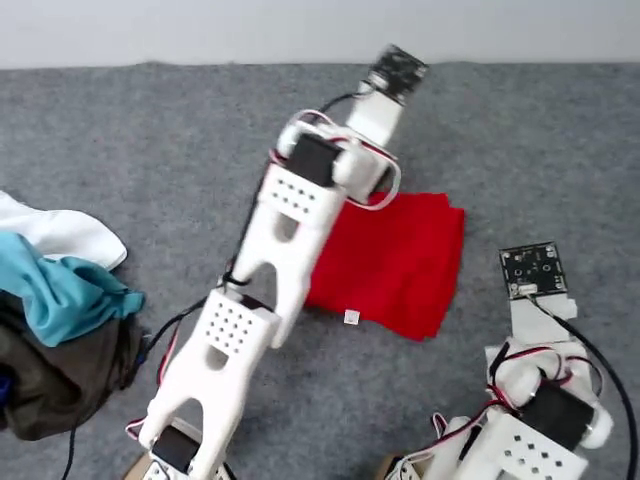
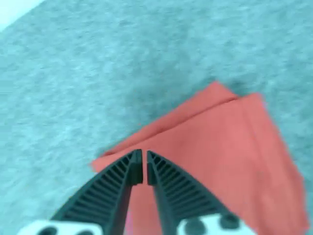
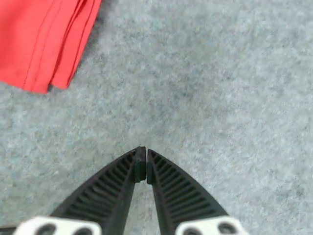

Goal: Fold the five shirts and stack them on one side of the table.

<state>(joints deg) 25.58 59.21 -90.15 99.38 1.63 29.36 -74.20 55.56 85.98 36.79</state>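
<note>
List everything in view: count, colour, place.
red shirt: one, red, folded, mid-table
white shirt: one, white, far side of the heap at the table's left edge
teal shirt: one, teal, on top of that heap
dark shirt: one, dark brown, near side of the heap
table: one, grey covering
left arm: one, white, stretched over the red shirt
right arm: one, white, near right
left end effector: one, black, shut, over the red shirt's edge
right end effector: one, black, shut, over bare table
</note>
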